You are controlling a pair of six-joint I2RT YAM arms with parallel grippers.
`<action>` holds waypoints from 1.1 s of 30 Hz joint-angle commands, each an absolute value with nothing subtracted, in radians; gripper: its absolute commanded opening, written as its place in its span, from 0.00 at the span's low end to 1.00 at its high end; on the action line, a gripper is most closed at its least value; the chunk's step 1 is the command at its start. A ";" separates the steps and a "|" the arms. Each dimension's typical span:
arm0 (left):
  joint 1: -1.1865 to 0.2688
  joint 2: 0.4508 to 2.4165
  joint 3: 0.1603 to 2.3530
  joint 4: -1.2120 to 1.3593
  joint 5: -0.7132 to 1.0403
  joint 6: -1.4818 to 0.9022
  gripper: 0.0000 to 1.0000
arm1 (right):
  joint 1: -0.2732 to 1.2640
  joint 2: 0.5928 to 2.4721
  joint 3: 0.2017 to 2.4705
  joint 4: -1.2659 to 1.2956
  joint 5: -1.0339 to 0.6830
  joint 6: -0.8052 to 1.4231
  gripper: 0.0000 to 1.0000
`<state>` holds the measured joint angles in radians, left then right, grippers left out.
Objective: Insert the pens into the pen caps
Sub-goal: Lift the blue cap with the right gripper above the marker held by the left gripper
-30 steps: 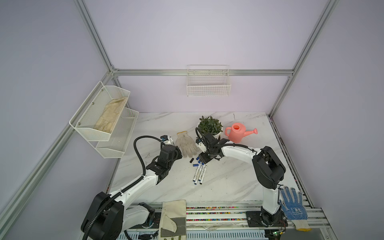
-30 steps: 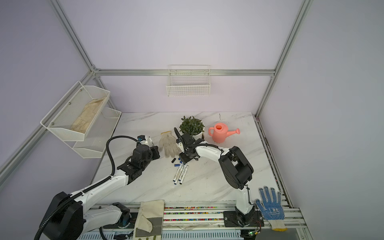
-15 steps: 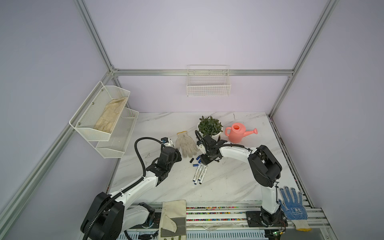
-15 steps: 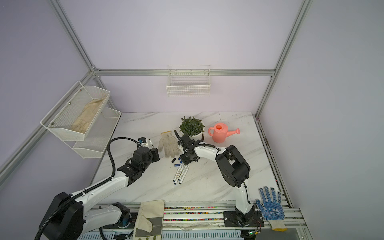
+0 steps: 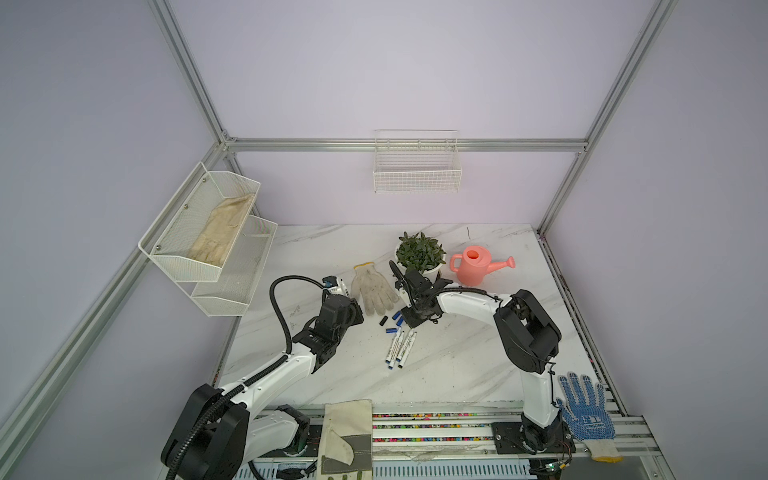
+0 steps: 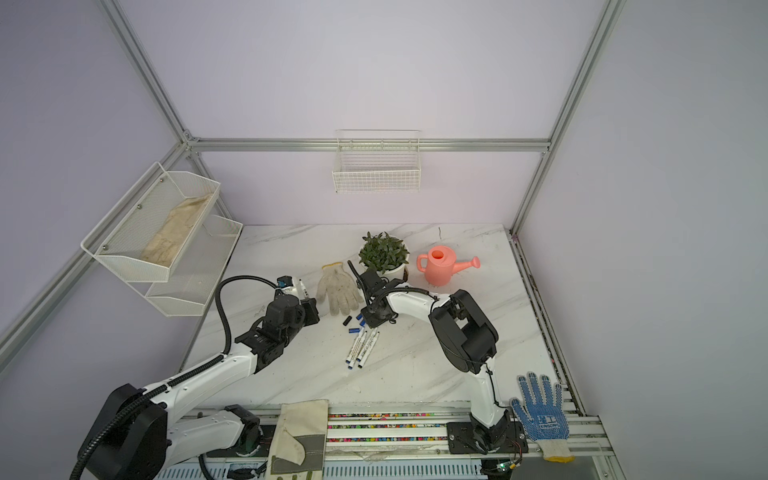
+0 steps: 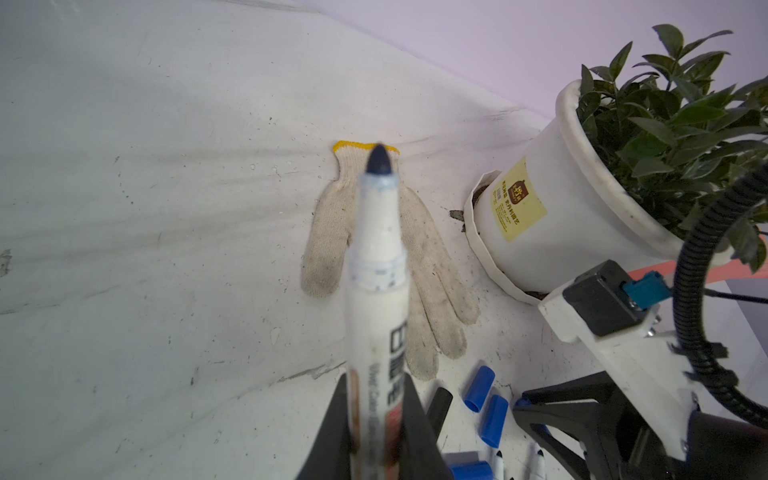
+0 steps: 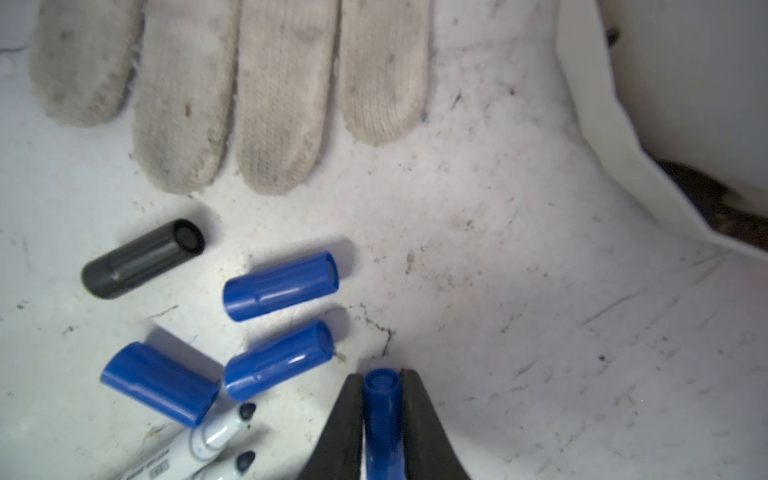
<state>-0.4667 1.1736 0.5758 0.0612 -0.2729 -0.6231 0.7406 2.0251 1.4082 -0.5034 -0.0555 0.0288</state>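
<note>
My left gripper (image 7: 374, 386) is shut on a white pen (image 7: 376, 291) whose dark tip points away from the wrist; in a top view that pen (image 5: 340, 286) is held above the table's left-middle. My right gripper (image 8: 381, 376) is shut on a blue pen cap (image 8: 382, 415) low over the table, beside the loose caps. A black cap (image 8: 141, 259) and three blue caps (image 8: 280, 286) (image 8: 278, 359) (image 8: 160, 384) lie next to it. Four uncapped pens (image 5: 399, 345) lie side by side just in front of the caps in both top views.
A worn white glove (image 5: 374, 289) lies behind the caps, close to both grippers. A potted plant (image 5: 419, 253) and a pink watering can (image 5: 476, 266) stand further back. Wire baskets (image 5: 216, 245) hang on the left wall. A blue glove (image 5: 584, 409) lies at the front right.
My right gripper's jaws have closed on the blue cap. The left arm has stayed nearly still with its pen.
</note>
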 commanded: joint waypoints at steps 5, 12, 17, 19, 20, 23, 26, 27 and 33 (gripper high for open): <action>-0.467 1.178 0.555 0.158 -0.193 -0.549 0.00 | 0.738 2.044 1.426 -0.529 -0.037 0.034 0.04; -0.490 1.194 0.563 0.268 -0.004 -0.443 0.00 | 0.710 1.845 1.418 -0.325 -0.139 0.030 0.00; -0.525 1.190 0.560 0.329 0.092 -0.376 0.00 | 0.655 1.710 1.373 -0.073 -0.308 0.105 0.00; -0.539 1.191 0.560 0.354 0.108 -0.367 0.00 | 0.631 1.679 1.362 0.020 -0.375 0.136 0.00; -0.550 1.194 0.560 0.368 0.113 -0.362 0.00 | 0.619 1.669 1.361 0.061 -0.409 0.158 0.00; -0.565 1.214 0.566 0.398 0.129 -0.360 0.00 | 0.599 1.661 1.372 0.132 -0.514 0.190 0.00; -0.577 1.240 0.586 0.403 0.142 -0.357 0.00 | 0.598 1.671 1.392 0.154 -0.594 0.205 0.00; -0.582 1.245 0.593 0.406 0.148 -0.358 0.00 | 0.598 1.677 1.395 0.159 -0.620 0.211 0.00; -0.597 1.270 0.622 0.421 0.146 -0.351 0.00 | 0.598 1.695 1.407 0.141 -0.721 0.203 0.00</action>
<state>-0.5903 1.2694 0.5766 0.3531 0.1268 -0.3737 0.5949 1.6878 1.3895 0.1150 -0.6205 0.1955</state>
